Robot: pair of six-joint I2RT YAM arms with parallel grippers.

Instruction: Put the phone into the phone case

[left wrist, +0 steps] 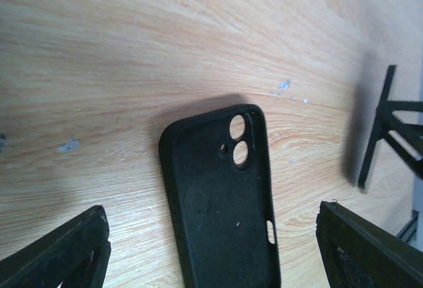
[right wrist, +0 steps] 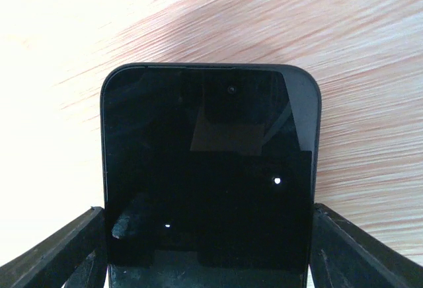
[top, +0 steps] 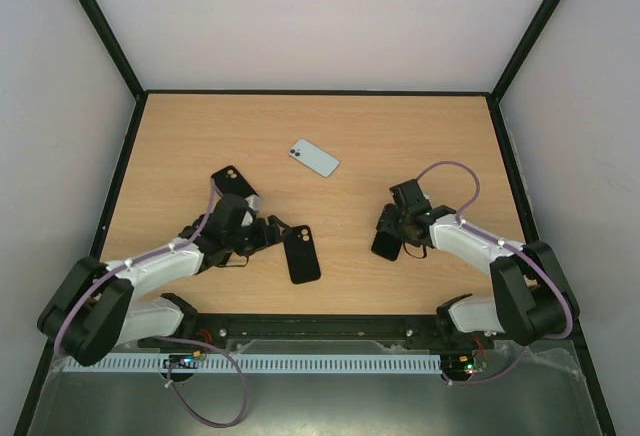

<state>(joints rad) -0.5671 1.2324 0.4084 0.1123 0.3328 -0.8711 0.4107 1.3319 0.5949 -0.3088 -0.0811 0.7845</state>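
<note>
Gripping a black phone (right wrist: 208, 169) across its width with the right gripper (right wrist: 208, 218), both fingers (right wrist: 66, 252) pressed against its long edges and the dark screen facing the wrist camera. Holds it over the right half of the wooden table (top: 400, 126); cannot tell from above whether its lower end touches the wood.

Spreads the left gripper (left wrist: 211, 212) wide and empty around a black phone case (left wrist: 221, 202), one finger (left wrist: 66, 255) on either side, neither touching it. Shows that case lying flat near the front middle of the table, open side up, its two round camera cutouts at the end away from the wrist. Keeps phone and case well apart, with bare wood between them.

Also shows a pale phone (top: 314, 157) lying back-up near the table's centre, and a second black phone-shaped item (top: 232, 178) just beyond the left wrist, too small to tell whether phone or case.
</note>
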